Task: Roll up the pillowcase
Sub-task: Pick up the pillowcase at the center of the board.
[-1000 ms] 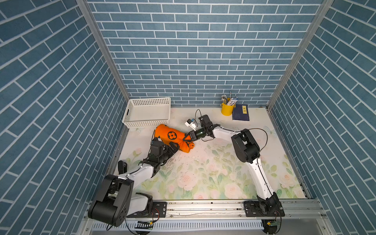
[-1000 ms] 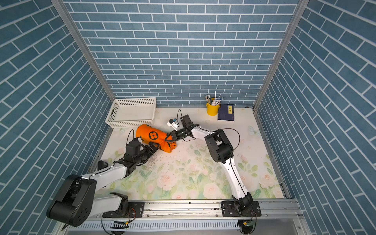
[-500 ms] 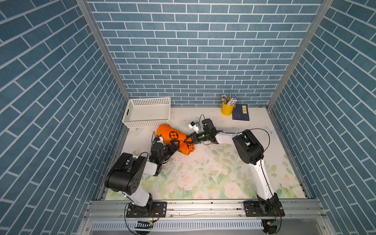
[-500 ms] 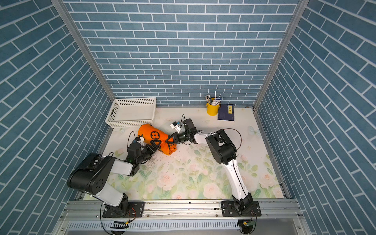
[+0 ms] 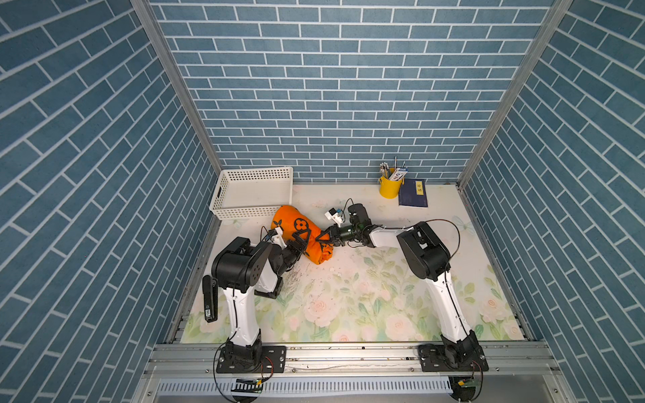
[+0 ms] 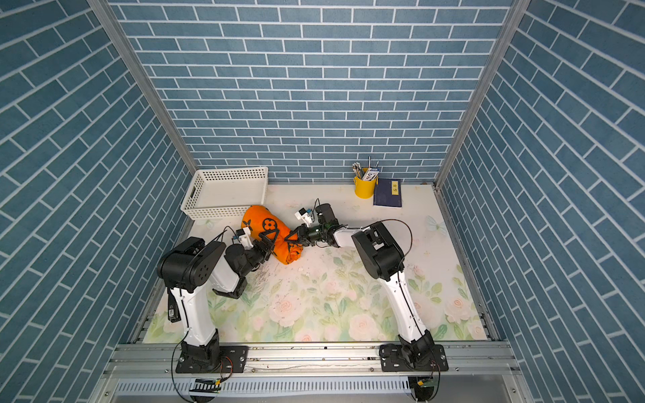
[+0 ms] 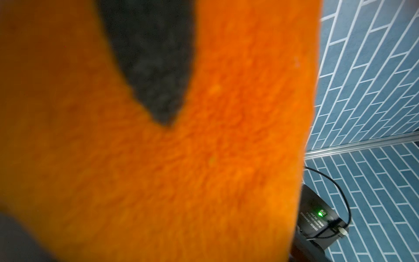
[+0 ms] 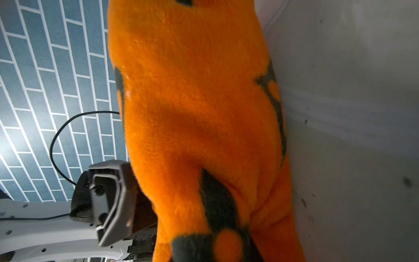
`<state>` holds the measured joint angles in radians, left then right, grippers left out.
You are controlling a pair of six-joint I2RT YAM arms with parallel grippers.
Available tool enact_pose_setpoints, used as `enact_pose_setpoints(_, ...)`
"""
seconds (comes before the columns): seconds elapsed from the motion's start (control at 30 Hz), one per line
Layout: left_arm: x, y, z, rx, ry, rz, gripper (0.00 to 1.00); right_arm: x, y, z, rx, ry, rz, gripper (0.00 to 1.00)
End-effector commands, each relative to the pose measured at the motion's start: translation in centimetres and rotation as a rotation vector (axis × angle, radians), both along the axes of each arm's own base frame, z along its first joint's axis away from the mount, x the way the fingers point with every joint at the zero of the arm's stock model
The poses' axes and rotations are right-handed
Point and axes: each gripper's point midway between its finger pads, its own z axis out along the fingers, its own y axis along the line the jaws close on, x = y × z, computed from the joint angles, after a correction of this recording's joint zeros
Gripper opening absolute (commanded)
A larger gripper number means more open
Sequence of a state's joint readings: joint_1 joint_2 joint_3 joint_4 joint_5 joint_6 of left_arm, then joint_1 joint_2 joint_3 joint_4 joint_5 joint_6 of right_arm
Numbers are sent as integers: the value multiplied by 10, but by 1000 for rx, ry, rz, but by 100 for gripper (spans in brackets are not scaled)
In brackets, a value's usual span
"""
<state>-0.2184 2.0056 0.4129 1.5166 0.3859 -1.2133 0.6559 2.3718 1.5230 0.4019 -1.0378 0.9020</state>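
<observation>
The left gripper's point(image 5: 301, 240) jaws are spread wide over the pillowcase point(image 5: 296, 223), which lies as a fat roll on the table, near the basket point(image 5: 251, 209). The right gripper point(image 5: 324, 239) is set against the roll's other side. Whether cloth is pinched there cannot be told. The roll should be squeezed softly from both sides, so it is not undone. Both elbows are lifted, and the forearms are stretched low toward the roll.

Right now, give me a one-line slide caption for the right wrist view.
Close-up of the rolled orange pillowcase lying on the pale tabletop, blue brick wall behind.
</observation>
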Motion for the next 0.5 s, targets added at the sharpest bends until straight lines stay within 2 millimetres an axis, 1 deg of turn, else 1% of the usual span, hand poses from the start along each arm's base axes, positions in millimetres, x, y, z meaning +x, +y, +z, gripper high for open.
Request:
enact_pose_setpoints(0.0,-4,-10,-17,22,61,-44,76,-29,-4,-53,-120,164,15,27)
enact_pose_setpoints(0.03,-3,-11,-15,25,59,-46,68,-28,-5,-53,-122,161,11,29)
enact_pose_setpoints(0.07,-2,-12,-14,50,51,-58,57,-26,-5,-50,-121,153,6,31)
enact_pose_setpoints(0.1,-1,-13,-14,69,50,-71,48,-25,-6,-50,-126,142,3,36)
enact_pose_setpoints(0.13,0,-14,-14,80,52,-74,41,-22,-8,-48,-133,124,-2,38)
enact_pose_setpoints(0.2,-1,-13,-10,90,48,-75,31,-15,-12,-41,-153,66,-17,43)
enact_pose_setpoints(0.23,-1,-13,-8,91,45,-79,26,-11,-15,-39,-164,39,-25,47)
enact_pose_setpoints(0.27,-1,-14,-5,89,43,-82,25,-7,-19,-36,-183,4,-35,55)
enact_pose_setpoints(0.3,-1,-13,1,87,32,-80,25,-1,-24,-32,-205,-39,-53,69)
enact_pose_setpoints(0.33,-1,-13,5,82,25,-78,25,5,-28,-26,-216,-85,-68,99)
enact_pose_setpoints(0.37,0,-12,12,78,15,-72,24,10,-33,-20,-228,-130,-85,100)
enact_pose_setpoints(0.4,1,-10,19,77,5,-62,24,16,-40,-8,-233,-177,-108,100)
enact_pose_setpoints(0.43,2,-8,26,74,-7,-55,23,20,-45,-3,-244,-215,-131,100)
enact_pose_setpoints(0.47,3,-6,36,72,-23,-45,23,27,-53,19,-241,-280,-166,100)
